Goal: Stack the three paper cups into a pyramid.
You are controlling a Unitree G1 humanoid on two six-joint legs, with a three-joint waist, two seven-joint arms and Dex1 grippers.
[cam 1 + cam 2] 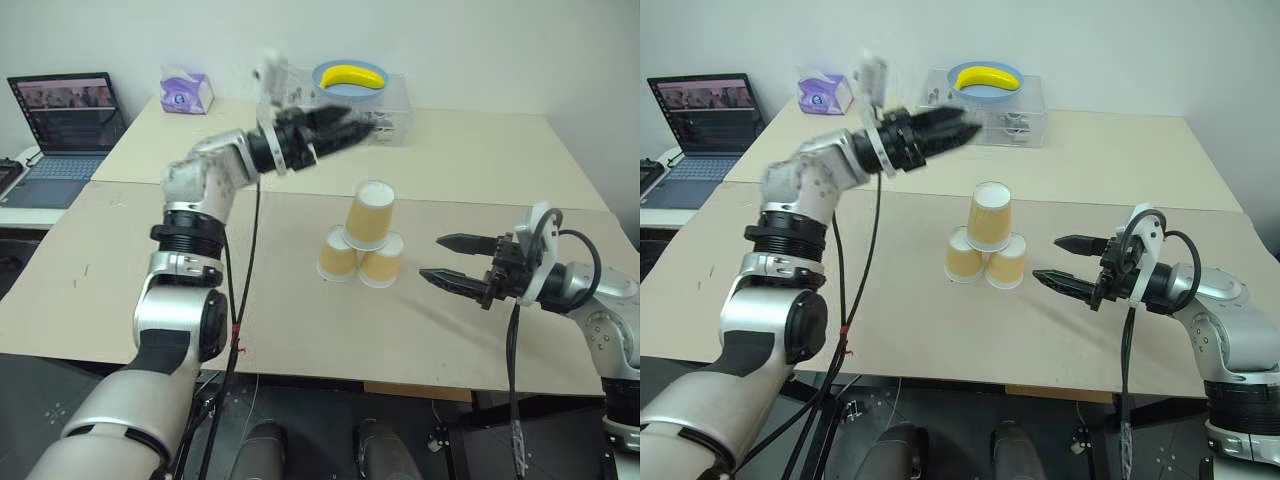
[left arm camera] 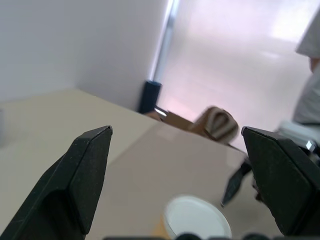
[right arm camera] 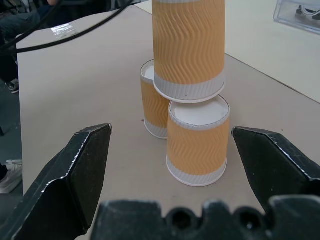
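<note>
Three paper cups (image 1: 362, 243) stacked upside down as pyramid mid-table (image 1: 300, 340). Left gripper (image 1: 345, 128) spread, above. Right gripper (image 1: 447, 259) spread, beside stack. Banana (image 1: 353, 76) in blue bowl (image 1: 326, 74), clear box (image 1: 390, 110).
</note>
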